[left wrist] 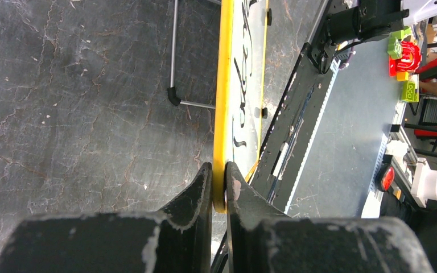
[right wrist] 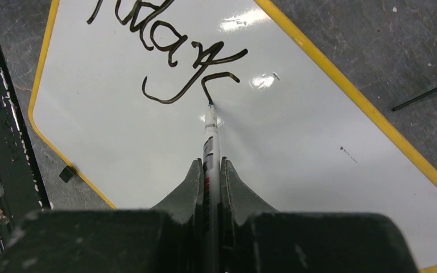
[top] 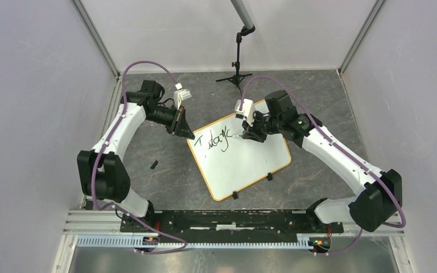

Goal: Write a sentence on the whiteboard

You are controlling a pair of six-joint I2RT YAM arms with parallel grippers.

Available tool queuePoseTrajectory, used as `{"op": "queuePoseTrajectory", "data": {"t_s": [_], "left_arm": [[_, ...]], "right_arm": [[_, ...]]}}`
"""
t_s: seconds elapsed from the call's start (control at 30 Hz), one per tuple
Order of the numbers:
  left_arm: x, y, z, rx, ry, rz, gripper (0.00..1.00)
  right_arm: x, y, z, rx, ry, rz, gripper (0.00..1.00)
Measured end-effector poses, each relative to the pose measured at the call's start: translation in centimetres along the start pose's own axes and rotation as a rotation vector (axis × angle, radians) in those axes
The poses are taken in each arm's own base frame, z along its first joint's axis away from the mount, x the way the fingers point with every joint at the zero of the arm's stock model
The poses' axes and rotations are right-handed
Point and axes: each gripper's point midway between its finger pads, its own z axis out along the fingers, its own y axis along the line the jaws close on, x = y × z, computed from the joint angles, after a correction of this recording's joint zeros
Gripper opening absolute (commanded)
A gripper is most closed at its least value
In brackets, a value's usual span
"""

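Now, your workspace is a dark grey marbled tabletop (top: 148,187), scuffed and veined, boxed in by pale plain walls on the left, far and right sides. A silver slotted rail (top: 91,219) runs along the near edge.

Count from the left: you have two white arms with black joints (top: 122,122), one on each side. Your black two-finger left gripper (left wrist: 219,170) is pinched tight on the yellow rim at the left corner of the one flat white rectangular whiteboard (top: 244,165), which lies skewed at the table's middle. Near and left of that corner, one small black piece (top: 154,165) lies alone on the tabletop. Two small black clip feet (top: 235,195) sit on the board's near edge.

One line of black handwritten writing (right wrist: 170,62) reads "Today", with a short curl after it. One slim white marker (right wrist: 210,133) touches the board at that curl, clamped between the fingers of your black right gripper (right wrist: 210,168). One black tripod stand (top: 238,74) stands at the far side.
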Motion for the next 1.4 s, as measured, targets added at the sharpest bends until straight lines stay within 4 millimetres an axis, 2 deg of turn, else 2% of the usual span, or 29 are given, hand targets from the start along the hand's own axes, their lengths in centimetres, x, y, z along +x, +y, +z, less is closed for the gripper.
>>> {"op": "queuePoseTrajectory", "data": {"t_s": [0.33, 0.53, 0.87, 1.0, 1.17, 1.4], "left_arm": [[0.0, 0.0, 0.0, 0.0, 0.0, 0.0, 0.02], [0.0, 0.0, 0.0, 0.0, 0.0, 0.0, 0.03], [0.0, -0.1, 0.0, 0.003, -0.001, 0.0, 0.02], [0.0, 0.0, 0.0, 0.002, -0.001, 0.0, 0.02], [0.0, 0.0, 0.0, 0.001, 0.0, 0.0, 0.02], [0.1, 0.3, 0.0, -0.02, 0.012, 0.004, 0.03]], "right_arm": [[1.1, 0.2, -0.4, 0.0, 0.016, 0.008, 0.0], [1.7, 1.5, -0.1, -0.047, 0.024, 0.02, 0.0], [1.2, 3.2, 0.5, -0.1, 0.023, 0.0, 0.0], [0.3, 2.6, -0.1, -0.087, 0.009, -0.001, 0.0], [-1.2, 0.5, -1.3, -0.039, -0.033, 0.005, 0.0], [-0.5, -1.9, -2.5, 0.012, -0.04, 0.045, 0.0]]}}
